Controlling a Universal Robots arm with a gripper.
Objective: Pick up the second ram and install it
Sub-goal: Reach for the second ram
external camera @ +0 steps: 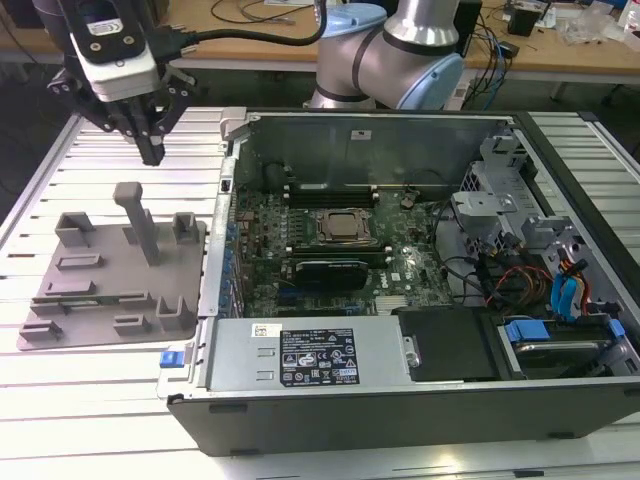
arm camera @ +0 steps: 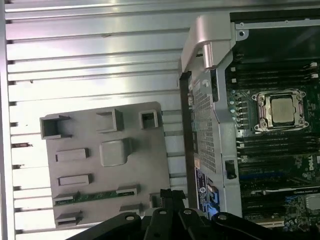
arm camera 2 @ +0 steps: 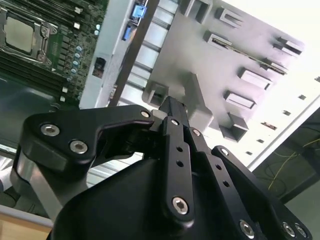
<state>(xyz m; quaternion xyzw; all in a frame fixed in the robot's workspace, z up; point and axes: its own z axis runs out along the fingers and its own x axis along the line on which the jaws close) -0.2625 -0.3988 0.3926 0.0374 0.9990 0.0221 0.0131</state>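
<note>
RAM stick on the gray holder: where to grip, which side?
Probably the bare middle of the RAM stick, from straight above, jaws across its thin faces: it seems to stand on edge, both ends seated in brackets of the gray holder.

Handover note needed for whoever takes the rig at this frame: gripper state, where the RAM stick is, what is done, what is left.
Gripper: shut, holding nothing, hanging over the gray tray beside the open computer case.
Second ram: standing on edge in its holders on the tray, clear of the fingers.
Done: nothing on this stick shows as done.
Left: both the pick-up and seating the stick in a memory slot by the processor.
</note>
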